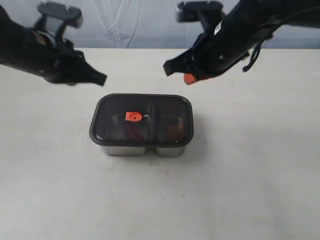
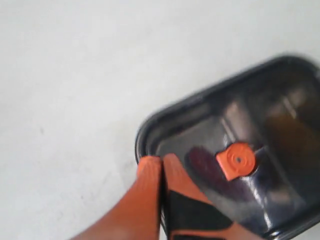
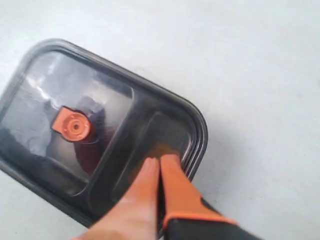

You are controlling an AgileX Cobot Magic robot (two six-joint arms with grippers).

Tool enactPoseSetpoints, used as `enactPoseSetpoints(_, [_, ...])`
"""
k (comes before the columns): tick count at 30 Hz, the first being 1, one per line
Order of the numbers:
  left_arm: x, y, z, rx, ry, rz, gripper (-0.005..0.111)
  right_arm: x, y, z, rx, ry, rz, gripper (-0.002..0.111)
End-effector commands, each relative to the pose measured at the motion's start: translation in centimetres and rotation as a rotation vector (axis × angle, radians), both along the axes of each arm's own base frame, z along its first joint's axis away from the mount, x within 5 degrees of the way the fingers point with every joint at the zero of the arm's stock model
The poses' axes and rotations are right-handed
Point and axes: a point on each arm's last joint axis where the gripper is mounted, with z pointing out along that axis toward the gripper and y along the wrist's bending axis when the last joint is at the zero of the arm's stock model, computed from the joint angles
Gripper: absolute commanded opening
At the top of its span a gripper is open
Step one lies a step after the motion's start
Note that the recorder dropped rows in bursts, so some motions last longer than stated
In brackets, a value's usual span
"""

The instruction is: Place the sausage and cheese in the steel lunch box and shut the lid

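Note:
The steel lunch box [image 1: 125,149] stands mid-table with the dark translucent lid [image 1: 165,107] lying on top, its orange valve tab [image 1: 133,116] in the middle. Through the lid a dark red shape, the sausage [image 1: 134,131], shows in the left compartment and a dim orange-brown shape, the cheese [image 1: 174,131], in the right. My left gripper [image 1: 101,78] hangs shut above the box's left end, and my right gripper [image 1: 189,78] hangs shut above its right end. The lid [image 2: 280,125] [image 3: 100,130] fills part of both wrist views under the closed orange fingers [image 2: 150,175] [image 3: 172,175].
A white tabletop [image 1: 250,175] spreads around the box, with a pale wall at the back [image 1: 140,25]. Both black arms [image 1: 30,50] [image 1: 250,35] reach in from the upper corners.

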Motion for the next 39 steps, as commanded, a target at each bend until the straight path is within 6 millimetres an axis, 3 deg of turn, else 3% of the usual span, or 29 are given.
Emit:
enactPoseSetpoints(1, [-4.0,1.8,4.6,-0.104,-0.2,0.031,0.0,-2.9,-2.4,3.8,0.064,-0.111,-0.013,-0.001])
enactPoseSetpoints(5, [-8.3,3.7,6.1,-0.156,-0.311,0.038,0.0,-6.6,-5.0,4.5,0.123,-0.17,-0.04,-0.001])
enactPoseSetpoints(10, [-13.5,5.9,6.3,-0.214,-0.435,0.047,0.0,-11.2,-8.5,3.8,0.183,-0.229,-0.074,-0.001])
enactPoseSetpoints(13, [-16.6,7.2,5.2,-0.263,-0.459,0.063,0.0,-14.1,-10.7,2.3,0.242,-0.267,-0.118,-0.001])
enactPoseSetpoints(16, [-18.6,8.1,2.6,-0.285,-0.444,0.079,0.0,-16.4,-12.4,0.8,0.318,-0.32,-0.155,-0.001])
enactPoseSetpoints(20, [-19.2,8.2,0.3,-0.386,-0.382,0.139,0.0,-17.5,-13.4,-1.6,0.328,-0.322,-0.177,-0.001])
enactPoseSetpoints(23, [-19.3,8.2,-0.3,-0.34,-0.352,0.123,0.0,-18.0,-13.4,-2.3,0.314,-0.228,-0.181,-0.001])
enactPoseSetpoints(33, [-19.3,8.3,-0.3,-0.305,-0.371,0.111,0.0,-18.4,-13.6,-1.8,0.342,-0.248,-0.185,-0.001])
enactPoseSetpoints(36, [-19.3,8.3,-0.3,-0.301,-0.376,0.11,0.0,-18.4,-15.0,-0.8,0.283,-0.431,-0.164,-0.001])
enactPoseSetpoints(39, [-19.3,8.4,-0.2,-0.295,-0.381,0.108,0.0,-18.3,-17.3,0.1,0.266,-0.525,-0.315,-0.001])
